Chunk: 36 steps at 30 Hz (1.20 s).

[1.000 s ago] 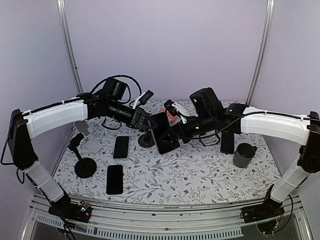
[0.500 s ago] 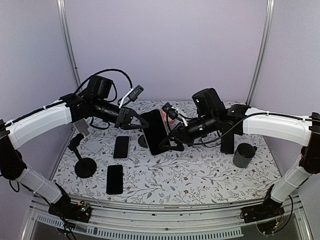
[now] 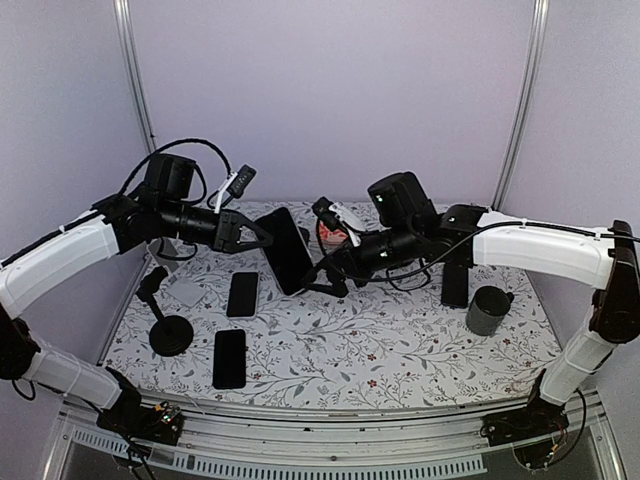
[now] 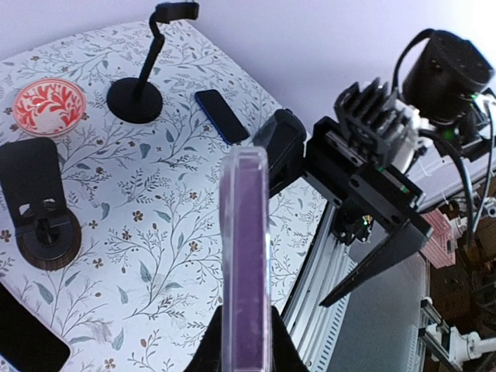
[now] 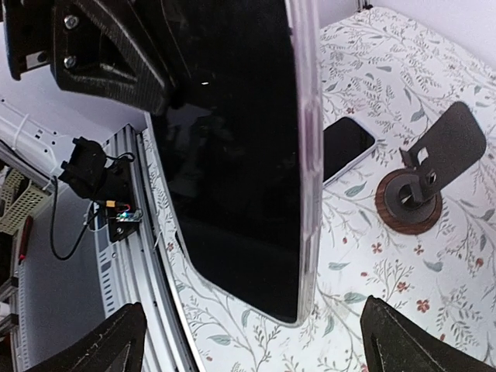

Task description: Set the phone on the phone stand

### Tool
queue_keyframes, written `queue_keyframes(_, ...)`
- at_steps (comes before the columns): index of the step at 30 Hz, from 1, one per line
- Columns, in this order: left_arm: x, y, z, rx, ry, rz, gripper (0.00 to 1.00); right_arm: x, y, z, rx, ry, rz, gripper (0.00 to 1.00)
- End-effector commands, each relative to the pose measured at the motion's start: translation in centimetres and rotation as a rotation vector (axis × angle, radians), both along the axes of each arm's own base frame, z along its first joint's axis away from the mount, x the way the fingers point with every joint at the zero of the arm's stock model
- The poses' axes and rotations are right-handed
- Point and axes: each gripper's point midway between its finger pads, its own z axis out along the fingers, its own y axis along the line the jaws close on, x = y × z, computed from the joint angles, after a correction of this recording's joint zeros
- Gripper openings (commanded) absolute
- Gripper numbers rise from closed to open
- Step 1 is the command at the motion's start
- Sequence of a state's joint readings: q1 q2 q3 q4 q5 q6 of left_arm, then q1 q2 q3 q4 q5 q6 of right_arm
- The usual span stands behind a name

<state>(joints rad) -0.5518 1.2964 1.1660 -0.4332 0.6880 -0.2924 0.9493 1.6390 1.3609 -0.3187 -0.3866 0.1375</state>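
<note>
My left gripper (image 3: 250, 235) is shut on the phone (image 3: 285, 250), a dark slab in a clear case held on edge above the table. In the left wrist view the phone (image 4: 244, 256) shows edge-on and purple, rising from my left gripper (image 4: 244, 353). My right gripper (image 3: 328, 262) stands open just right of it. From the right wrist the phone's black screen (image 5: 232, 155) fills the view ahead of the wide-apart right gripper (image 5: 263, 341), untouched by its fingertips. The phone stand (image 5: 422, 182), a black plate on a round wooden base (image 4: 43, 225), sits on the table beyond; the top view hides it.
Two more phones (image 3: 242, 293) (image 3: 229, 357) lie flat at the left. A gooseneck holder (image 3: 165, 320) stands near the left edge, beside a grey card (image 3: 185, 290). A red patterned bowl (image 3: 335, 235) is at the back, a grey cup (image 3: 487, 310) and a flat black slab (image 3: 455, 285) at the right.
My left arm has drawn back to the left, carrying the phone to in front of the stand. My right gripper followed it leftward and stands open off the phone.
</note>
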Motion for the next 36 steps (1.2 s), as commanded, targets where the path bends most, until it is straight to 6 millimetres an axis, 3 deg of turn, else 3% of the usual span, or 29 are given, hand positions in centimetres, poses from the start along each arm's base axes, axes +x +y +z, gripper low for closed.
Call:
queue_keyframes(1, 1.0, 1.2, 2.9, -0.08, -0.048, 0.113, 0.0, 2.2, 1.9, 0.3, -0.072, -0.132, -0.083, 0.99)
queue_keyframes(8, 1.1, 2.4, 3.6, -0.109, -0.036, 0.165, 0.0, 2.1, 4.3, 1.1, -0.063, -0.176, -0.037, 0.99)
queue_keyframes(21, 0.8, 3.0, 4.5, -0.153, 0.014, 0.175, 0.0, 2.4, 6.8, -0.4, -0.168, -0.287, -0.029, 1.0)
queue_keyframes(29, 0.8, 3.1, 4.1, -0.153, 0.037, 0.175, 0.0, 3.3, 6.5, 0.1, -0.171, -0.313, -0.078, 0.66)
queue_keyframes(30, 0.7, 3.1, 4.0, -0.153, 0.041, 0.174, 0.02, 3.4, 6.5, 0.3, -0.167, -0.318, -0.087, 0.64)
queue_keyframes(34, 1.0, 3.3, 3.4, -0.142, 0.059, 0.199, 0.36, 3.7, 6.5, 1.5, -0.135, -0.327, -0.118, 0.58)
queue_keyframes(36, 1.2, 3.6, 3.2, -0.135, 0.057, 0.222, 0.46, 3.8, 6.6, 1.7, -0.126, -0.327, -0.125, 0.57)
